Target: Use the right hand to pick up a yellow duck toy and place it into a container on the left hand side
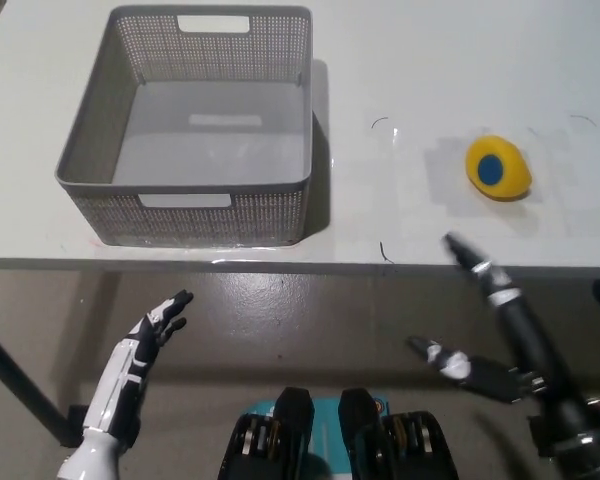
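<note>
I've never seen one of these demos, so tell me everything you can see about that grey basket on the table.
The grey basket is a square, open-topped bin that looks like plastic, with fine mesh-patterned walls, a smooth solid floor and a cut-out handle slot in the near and far walls. It stands upright on the white table, at the table's left, its front wall near the table's near edge. It looks empty, and nothing but the table touches it.

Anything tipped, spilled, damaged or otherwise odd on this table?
Nothing stands out. The grey perforated plastic basket sits upright and empty on the white table; the yellow duck toy lies apart, undamaged.
</note>
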You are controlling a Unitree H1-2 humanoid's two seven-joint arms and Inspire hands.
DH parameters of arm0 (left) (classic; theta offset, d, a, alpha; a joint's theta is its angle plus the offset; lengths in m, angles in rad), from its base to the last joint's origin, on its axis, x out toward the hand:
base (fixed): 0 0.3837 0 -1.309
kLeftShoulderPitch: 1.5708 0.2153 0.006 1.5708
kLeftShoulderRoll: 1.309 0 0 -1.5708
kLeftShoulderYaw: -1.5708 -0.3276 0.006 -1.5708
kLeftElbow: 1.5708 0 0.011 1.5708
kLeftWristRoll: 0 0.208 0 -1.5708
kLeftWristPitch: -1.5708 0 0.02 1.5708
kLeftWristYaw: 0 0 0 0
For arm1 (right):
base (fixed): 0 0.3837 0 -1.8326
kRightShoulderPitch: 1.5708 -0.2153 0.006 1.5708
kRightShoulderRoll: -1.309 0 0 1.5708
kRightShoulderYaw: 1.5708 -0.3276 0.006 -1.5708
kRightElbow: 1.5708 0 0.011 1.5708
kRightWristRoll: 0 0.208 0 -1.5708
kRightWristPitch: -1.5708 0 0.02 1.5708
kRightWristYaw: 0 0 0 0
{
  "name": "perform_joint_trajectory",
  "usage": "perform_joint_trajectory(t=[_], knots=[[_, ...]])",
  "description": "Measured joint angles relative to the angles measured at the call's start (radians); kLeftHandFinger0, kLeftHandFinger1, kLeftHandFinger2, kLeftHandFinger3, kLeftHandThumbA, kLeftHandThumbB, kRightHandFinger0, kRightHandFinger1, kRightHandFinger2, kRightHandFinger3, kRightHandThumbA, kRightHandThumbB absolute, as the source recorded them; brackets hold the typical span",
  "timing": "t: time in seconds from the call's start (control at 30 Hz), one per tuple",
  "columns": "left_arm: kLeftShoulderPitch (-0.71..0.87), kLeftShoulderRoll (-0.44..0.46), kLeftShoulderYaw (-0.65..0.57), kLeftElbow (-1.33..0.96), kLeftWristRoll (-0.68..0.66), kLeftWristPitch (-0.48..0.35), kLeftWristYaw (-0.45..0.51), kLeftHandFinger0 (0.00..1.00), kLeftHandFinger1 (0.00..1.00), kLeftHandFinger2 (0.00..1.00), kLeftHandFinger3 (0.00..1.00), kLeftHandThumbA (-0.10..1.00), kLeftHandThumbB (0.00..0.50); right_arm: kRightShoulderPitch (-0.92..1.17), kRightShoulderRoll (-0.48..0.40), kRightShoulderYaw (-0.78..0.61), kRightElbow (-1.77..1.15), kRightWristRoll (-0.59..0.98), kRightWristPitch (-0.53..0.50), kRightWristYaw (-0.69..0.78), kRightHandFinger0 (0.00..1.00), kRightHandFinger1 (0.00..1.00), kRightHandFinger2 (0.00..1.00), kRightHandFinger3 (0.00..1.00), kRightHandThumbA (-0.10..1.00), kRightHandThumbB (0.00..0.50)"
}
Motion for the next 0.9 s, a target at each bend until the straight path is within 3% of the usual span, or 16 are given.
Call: perform_joint_trajectory(t=[0.2,0.27,0.47,0.6,0.67,0.73,0.9], knots=[[-0.002,0.025,-0.028,-0.006,-0.007,-0.007,-0.032,1.00,1.00,1.00,1.00,1.00,0.247,-0.040,-0.030,-0.116,-0.113,-0.081,0.059,-0.027,1.00,1.00,1.00,1.00,0.94,0.280],[-0.007,0.028,-0.037,-0.006,-0.008,-0.011,-0.043,1.00,1.00,1.00,1.00,1.00,0.262,-0.074,-0.041,-0.150,-0.125,-0.091,0.083,-0.030,1.00,1.00,1.00,1.00,0.87,0.300],[-0.022,0.033,-0.064,-0.020,-0.008,-0.010,-0.072,1.00,1.00,1.00,1.00,1.00,0.291,-0.223,-0.087,-0.221,-0.105,-0.132,0.180,-0.034,1.00,1.00,1.00,1.00,0.92,0.335],[-0.021,0.033,-0.071,-0.027,-0.008,-0.009,-0.081,1.00,1.00,1.00,1.00,1.00,0.298,-0.356,-0.150,-0.242,0.038,-0.153,0.221,-0.039,1.00,1.00,1.00,1.00,0.87,0.376],[-0.020,0.033,-0.072,-0.030,-0.007,-0.008,-0.081,1.00,1.00,1.00,1.00,1.00,0.304,-0.427,-0.183,-0.244,0.133,-0.155,0.241,-0.039,1.00,1.00,1.00,1.00,0.86,0.355],[-0.016,0.033,-0.071,-0.030,-0.007,-0.008,-0.081,1.00,1.00,1.00,1.00,1.00,0.309,-0.500,-0.215,-0.235,0.213,-0.160,0.260,-0.038,1.00,1.00,1.00,1.00,0.90,0.350],[0.004,0.033,-0.070,-0.030,-0.007,-0.008,-0.081,1.00,1.00,1.00,1.00,1.00,0.298,-0.664,-0.291,-0.136,0.439,-0.197,0.293,-0.004,1.00,1.00,1.00,1.00,0.98,0.410]])
